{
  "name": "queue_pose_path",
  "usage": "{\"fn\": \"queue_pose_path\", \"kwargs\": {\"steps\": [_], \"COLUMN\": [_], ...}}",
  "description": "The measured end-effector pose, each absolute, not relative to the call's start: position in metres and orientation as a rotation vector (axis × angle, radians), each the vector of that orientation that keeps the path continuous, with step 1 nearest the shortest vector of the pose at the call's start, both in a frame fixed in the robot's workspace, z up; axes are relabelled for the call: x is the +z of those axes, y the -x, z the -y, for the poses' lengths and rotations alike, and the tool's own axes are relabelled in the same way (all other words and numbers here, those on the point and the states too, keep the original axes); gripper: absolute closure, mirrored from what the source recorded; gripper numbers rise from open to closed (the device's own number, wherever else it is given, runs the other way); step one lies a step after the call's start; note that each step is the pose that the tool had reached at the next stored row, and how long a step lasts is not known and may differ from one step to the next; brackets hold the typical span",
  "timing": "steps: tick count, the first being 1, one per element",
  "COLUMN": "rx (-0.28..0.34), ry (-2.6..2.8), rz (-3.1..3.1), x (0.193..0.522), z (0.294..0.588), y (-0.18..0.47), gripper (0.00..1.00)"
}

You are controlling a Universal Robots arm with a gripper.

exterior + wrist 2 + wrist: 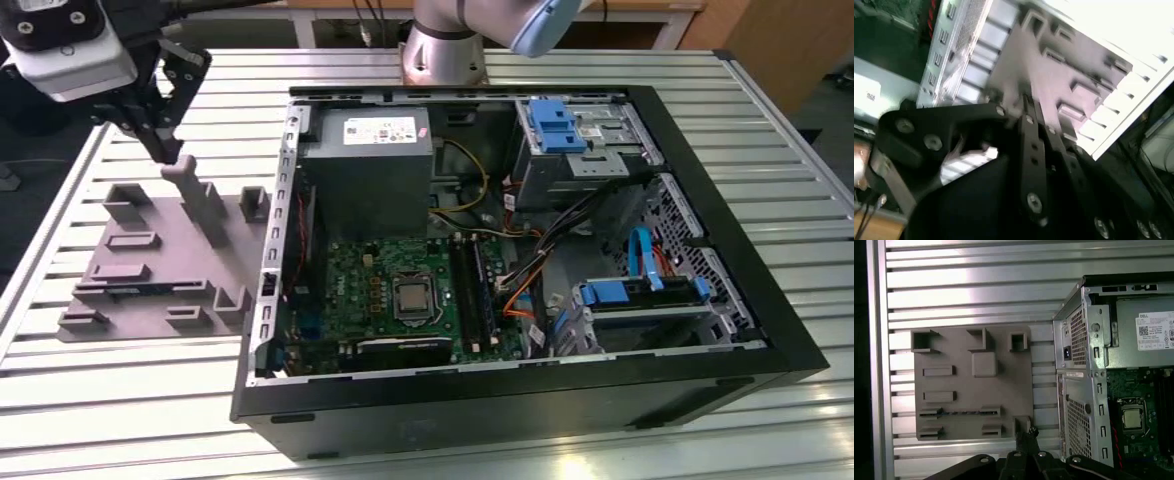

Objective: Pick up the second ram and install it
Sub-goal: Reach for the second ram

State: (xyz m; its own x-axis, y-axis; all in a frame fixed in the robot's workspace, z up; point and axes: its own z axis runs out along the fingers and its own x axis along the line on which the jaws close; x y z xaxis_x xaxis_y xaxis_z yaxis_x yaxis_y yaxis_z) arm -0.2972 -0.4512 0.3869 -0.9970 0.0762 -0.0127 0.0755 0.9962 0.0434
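Evidently the gripper [166, 152] hung with its fingers drawn together on nothing, close by the top of the tall post [203, 205] of the grey fixture plate [147, 262]. In the exterior view that plate lay at nine o'clock of the open computer case [534, 405]. The second ram [961, 413], seen edge-on in the first wrist view, appeared to sit upright in one pair of the plate's cradles, apart from the gripper; the other pockets looked bare. Risk, as judged: closed fingers descending would strike the post or the stick's top edge, and a grip off the thin board's middle could let it tilt or slip. Within the case sat the motherboard [354, 272], the power supply [363, 160], and loose cables [531, 250] at three o'clock of the memory slots [470, 290], liable to foul a seating
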Motion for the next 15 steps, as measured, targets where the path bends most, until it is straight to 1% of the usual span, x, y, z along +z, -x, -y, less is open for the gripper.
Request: {"fn": "queue_pose_path", "kwargs": {"steps": [2,15], "rx": [0.067,0.067], "ry": [-0.119,-0.118], "rz": [-3.124,-3.124], "x": [0.3864,0.3863], "z": [0.4447,0.4450], "y": [0.2982,0.2992], "gripper": [0.89,0.89]}}
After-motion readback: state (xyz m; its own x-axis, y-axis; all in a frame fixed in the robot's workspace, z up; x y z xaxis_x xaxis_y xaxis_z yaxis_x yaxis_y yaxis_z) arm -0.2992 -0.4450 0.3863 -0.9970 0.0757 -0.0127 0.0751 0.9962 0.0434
